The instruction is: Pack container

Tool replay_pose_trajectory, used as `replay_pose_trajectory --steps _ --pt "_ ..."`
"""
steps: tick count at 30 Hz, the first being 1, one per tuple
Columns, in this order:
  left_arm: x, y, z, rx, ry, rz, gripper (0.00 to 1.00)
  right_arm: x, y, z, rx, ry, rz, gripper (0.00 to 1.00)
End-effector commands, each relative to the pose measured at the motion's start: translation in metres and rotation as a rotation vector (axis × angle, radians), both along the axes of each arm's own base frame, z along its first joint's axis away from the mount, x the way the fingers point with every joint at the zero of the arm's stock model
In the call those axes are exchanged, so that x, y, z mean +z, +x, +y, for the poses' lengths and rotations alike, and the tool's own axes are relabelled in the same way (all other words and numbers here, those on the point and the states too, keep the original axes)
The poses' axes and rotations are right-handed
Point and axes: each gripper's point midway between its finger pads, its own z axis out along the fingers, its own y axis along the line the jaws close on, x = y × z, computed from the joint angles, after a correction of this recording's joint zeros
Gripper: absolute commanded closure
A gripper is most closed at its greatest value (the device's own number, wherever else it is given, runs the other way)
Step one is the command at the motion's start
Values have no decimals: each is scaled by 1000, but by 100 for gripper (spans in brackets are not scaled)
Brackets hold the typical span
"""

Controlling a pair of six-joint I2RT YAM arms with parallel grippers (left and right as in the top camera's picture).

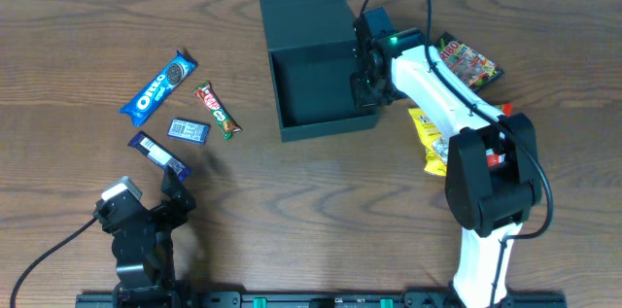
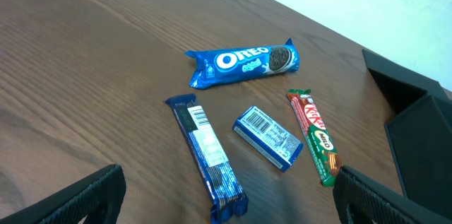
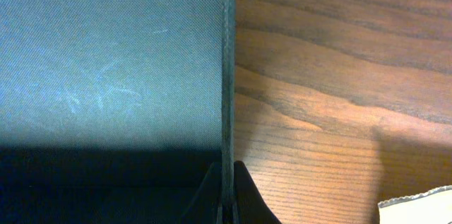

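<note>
dark wood table (image 1: 78, 36). overhead: the container (image 1: 326, 129), a matte teal-green square box, sits upper centre, its lid (image 1: 301, 12) raised at the far side. the right gripper (image 1: 362, 70) meets its right wall; the left gripper (image 1: 175, 189) sits lower left. left wrist: fingers (image 2: 78, 199) spread wide near a dark blue wrapped bar (image 2: 244, 65). right wrist: fingers (image 3: 206, 199) pinch the thin wall rim. the box looks stiff and light, and the rim seems the best hold.

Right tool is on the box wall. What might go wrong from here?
1. The right tool pinches only the thin right wall of the container; pulling may tilt or drag it.
2. The right arm hangs over the yellow packet; lowering or swinging could knock it.
</note>
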Motion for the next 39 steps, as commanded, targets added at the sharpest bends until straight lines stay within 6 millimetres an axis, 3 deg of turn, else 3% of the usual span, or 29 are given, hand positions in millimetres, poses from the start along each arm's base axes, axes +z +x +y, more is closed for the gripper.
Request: replay_pose_trajectory --steps 1,12,21,25,36,37,39 --pt "-9 -1 3 10 20 25 5 0 -9 11 -25 49 41 99" --pt "-9 -1 3 10 20 25 5 -12 -49 19 -143 45 177 99" --pt "-9 -1 3 9 20 25 5 -17 -84 6 -177 9 199 99" --pt "-9 -1 3 10 20 25 5 -11 -90 0 -191 15 165 99" --pt "-9 -1 3 10 20 25 5 -16 -94 -2 -185 8 161 99" --pt "-9 -1 3 9 19 25 5 -16 -94 -2 -185 9 162 84" --pt "-9 -1 3 10 20 25 5 -16 -93 -2 -186 10 160 25"
